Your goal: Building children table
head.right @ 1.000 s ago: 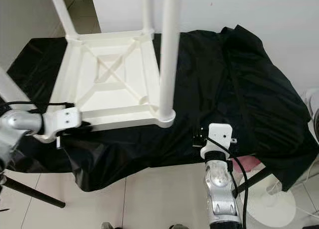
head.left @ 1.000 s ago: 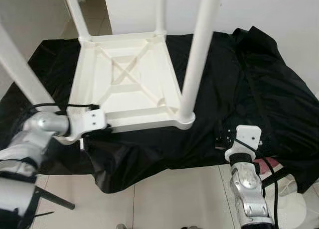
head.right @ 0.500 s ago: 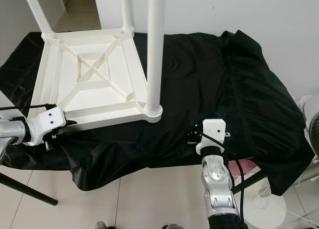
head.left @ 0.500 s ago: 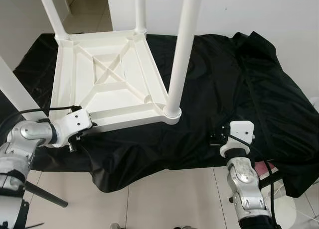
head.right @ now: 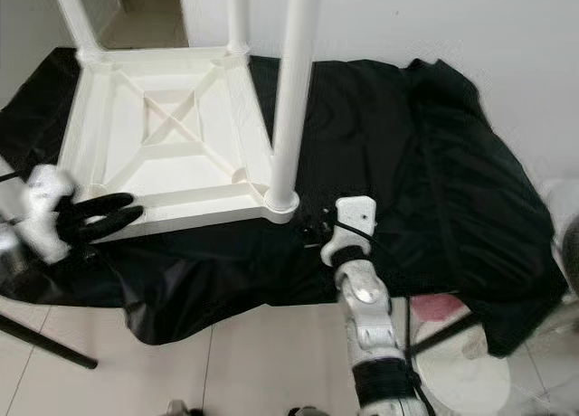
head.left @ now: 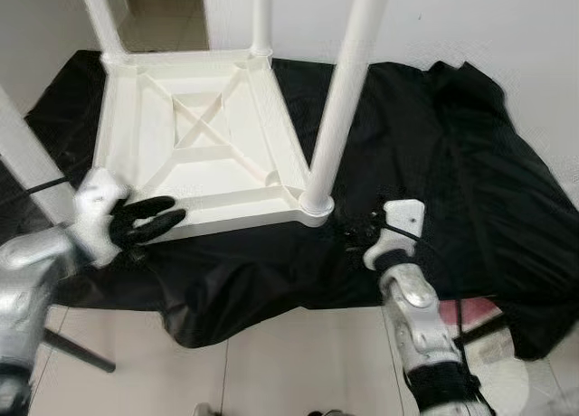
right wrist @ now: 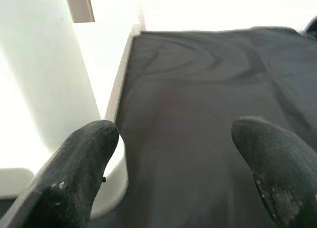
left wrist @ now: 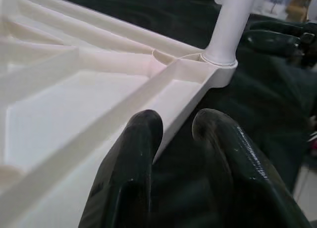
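Upside down on a black cloth: a white children table, flat top against the cloth, white legs sticking up. Nearest leg rising from the corner close to the robot's right side; another leg at the near left corner. Criss-cross ribs visible on the underside of the top.

Left gripper at the near edge of the table, close to the left corner. Black fingers a small way apart, one on each side of the thin white rim, as seen in the left wrist view. Hard to tell whether pressing on the rim or only around it.

Right gripper low over the cloth, just beside the base of the nearest leg. Fingers spread wide in the right wrist view, with nothing between them but dark cloth, the white leg right next to one finger.

Pale tiled floor below the hanging cloth, white wall behind
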